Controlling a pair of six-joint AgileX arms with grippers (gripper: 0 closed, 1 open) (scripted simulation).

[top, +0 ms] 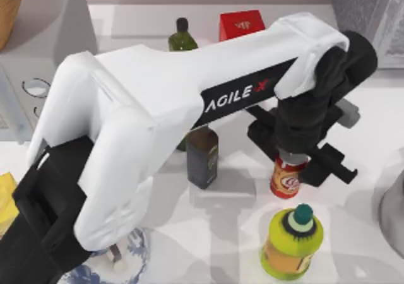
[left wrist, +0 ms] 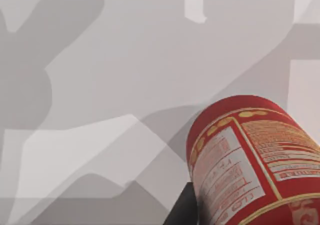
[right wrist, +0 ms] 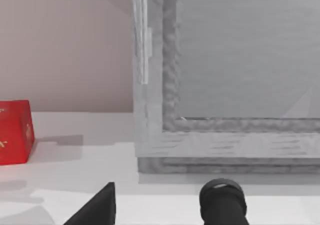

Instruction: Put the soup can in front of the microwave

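Tin-walled and cylindrical, the soup can (top: 287, 178) sits lower right of centre in the top view, directly beneath the left end effector (top: 297, 158), whose black fingers come down around its silver top. The fingers appear closed on the can's upper rim, and in the left wrist view the red label (left wrist: 250, 160) hangs tilted above the pale tabletop (left wrist: 100, 85) with what looks like its shadow off to one side, so I judge it held and probably lifted, though contact with the surface cannot be ruled out. A can like this should be rigid and fairly heavy for its size if full; the smooth printed label and metal rim are likely slippery, so a pinch across the body just below the rim is the safest hold, and the tilt suggests it could swing or slide in a light grip. Close neighbours matter: the yellow-green jar with a teal cap (top: 291, 243) stands just below it in the frame, and a dark square bottle (top: 202, 158) stands to its left. A green bottle (top: 182, 36) and a red box (top: 242, 24) sit near the upper edge. The microwave (top: 22, 94) shows at the left edge, well apart from the can. The right end effector (right wrist: 160, 205) faces a darker grey box (right wrist: 225, 85); whether it is wide or narrow I cannot tell.
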